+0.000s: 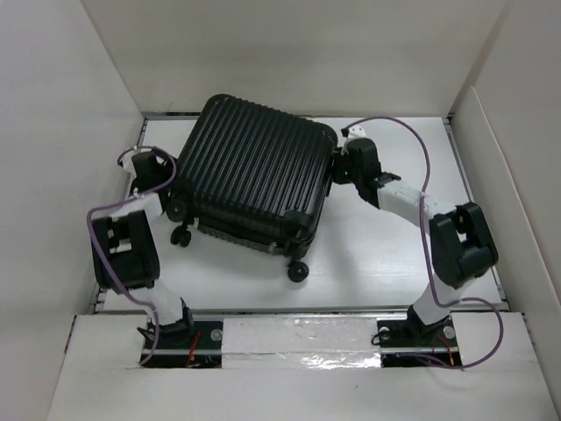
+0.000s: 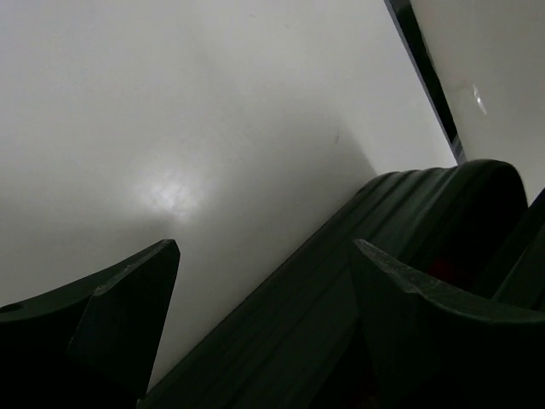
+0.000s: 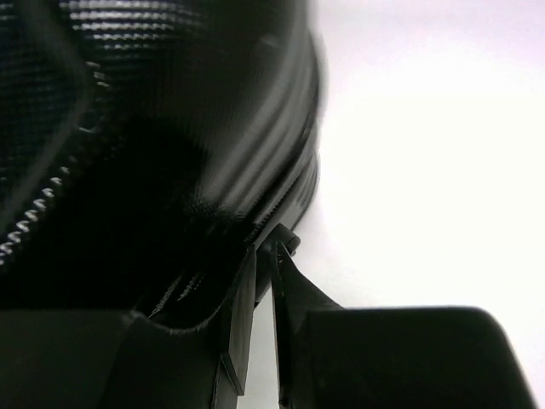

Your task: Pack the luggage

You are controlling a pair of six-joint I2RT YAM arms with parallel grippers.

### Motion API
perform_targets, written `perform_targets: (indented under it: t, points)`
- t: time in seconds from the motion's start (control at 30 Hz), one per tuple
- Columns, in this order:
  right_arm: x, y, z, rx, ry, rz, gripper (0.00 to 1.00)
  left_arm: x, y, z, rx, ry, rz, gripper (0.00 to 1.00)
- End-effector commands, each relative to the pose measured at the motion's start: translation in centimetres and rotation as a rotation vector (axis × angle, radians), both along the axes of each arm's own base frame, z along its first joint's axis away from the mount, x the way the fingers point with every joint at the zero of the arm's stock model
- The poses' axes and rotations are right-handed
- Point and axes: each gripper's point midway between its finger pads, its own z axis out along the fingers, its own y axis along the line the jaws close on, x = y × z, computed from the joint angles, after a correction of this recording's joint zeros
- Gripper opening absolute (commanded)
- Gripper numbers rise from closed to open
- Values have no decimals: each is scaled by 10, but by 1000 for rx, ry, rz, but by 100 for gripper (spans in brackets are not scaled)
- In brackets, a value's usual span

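Observation:
The luggage, a black ribbed hard-shell suitcase, lies flat mid-table with its top shell down over the lower one and its caster wheels toward me. My left gripper is at its left side and open. In the left wrist view the left gripper has its jaws wide apart, with the ribbed shell running between them. My right gripper is at the luggage's right side. In the right wrist view the right gripper is shut on a small dark zipper pull at the zipper seam.
White walls enclose the table on the left, back and right. Purple cables loop from both arms. A white ledge with a metal rail runs along the near edge. A dark strip edges the table by the wall.

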Motion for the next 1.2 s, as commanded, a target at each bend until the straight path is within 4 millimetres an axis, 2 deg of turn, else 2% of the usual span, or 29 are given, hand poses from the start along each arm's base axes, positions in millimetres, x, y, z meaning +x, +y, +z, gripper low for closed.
perform_targets:
  t: [0.0, 0.03, 0.07, 0.1, 0.17, 0.23, 0.33, 0.37, 0.4, 0.43, 0.47, 0.5, 0.53, 0.6, 0.63, 0.7, 0.73, 0.77, 0.8, 0.83, 0.87, 0.9, 0.93, 1.0, 1.03, 1.07, 1.1, 1.13, 1.17]
  points:
    - [28, 67, 66, 127, -136, 236, 20, -45, -101, 18, -111, -104, -227, 79]
    - [36, 73, 52, 108, -98, 250, 21, -55, -107, 20, -105, -112, -230, 77]
    - [51, 81, 79, 115, -145, 262, 21, -66, -127, 23, -101, -125, -265, 77]
    - [55, 79, 74, 103, -106, 265, 22, -82, -129, 26, -91, -144, -254, 75]
    - [73, 86, 89, 104, -112, 287, 25, -99, -140, 27, -85, -154, -265, 72]
    - [77, 86, 92, 99, -84, 296, 30, -118, -145, 29, -85, -175, -254, 70]
    - [88, 77, 109, 75, -97, 270, 55, -139, -143, 29, -88, -189, -250, 68]
    - [93, 67, 112, 63, -106, 253, 69, -144, -141, 28, -83, -191, -246, 68]
    - [92, 57, 118, 56, -111, 230, 74, -149, -137, 36, -74, -222, -232, 69]
    - [94, 40, 138, 64, -152, 203, 82, -154, -129, 37, -63, -239, -192, 69]
    - [96, 29, 128, 59, -132, 184, 85, -156, -128, 32, -63, -228, -191, 69]
    - [91, 20, 149, 78, -172, 183, 88, -159, -126, 40, -66, -261, -181, 69]
    - [89, 1, 143, 74, -158, 156, 90, -161, -125, 39, -69, -267, -175, 68]
    - [81, -21, 153, 66, -185, 118, 93, -162, -118, 52, -64, -312, -136, 68]
    - [62, -35, 157, 62, -193, 97, 93, -162, -115, 59, -65, -335, -122, 68]
    - [46, -58, 166, 62, -244, 30, 87, -161, -107, 83, -67, -417, -71, 68]
    - [26, -73, 194, 80, -328, -5, 83, -160, -103, 96, -69, -453, -47, 69]
    - [12, -80, 160, 84, -278, -42, 75, -159, -99, 107, -70, -485, -27, 70]
    - [7, -99, 165, 91, -315, -97, 64, -158, -92, 118, -72, -518, 16, 72]
    - [-3, -105, 162, 98, -311, -112, 48, -157, -89, 133, -78, -554, 39, 75]
    - [-24, -108, 155, 116, -303, -122, 21, -156, -85, 145, -84, -589, 60, 77]
    - [-34, -110, 151, 125, -300, -127, 10, -153, -81, 154, -83, -613, 87, 78]
    - [-45, -107, 148, 143, -299, -122, 4, -151, -80, 173, -99, -654, 99, 79]
    - [-74, -106, 135, 159, -303, -141, 0, -140, -81, 187, -112, -674, 108, 79]
    - [-86, -101, 131, 157, -294, -126, 0, -134, -83, 209, -114, -714, 104, 80]
    - [-97, -102, 127, 141, -288, -118, 0, -128, -84, 218, -88, -720, 93, 80]
    - [-118, -105, 126, 133, -276, -118, 0, -110, -88, 207, -70, -657, 77, 81]
    - [-131, -100, 112, 129, -248, -95, 0, -97, -82, 237, -61, -692, 71, 81]
    - [-140, -97, 108, 142, -244, -83, 0, -86, -86, 238, -45, -670, 33, 81]
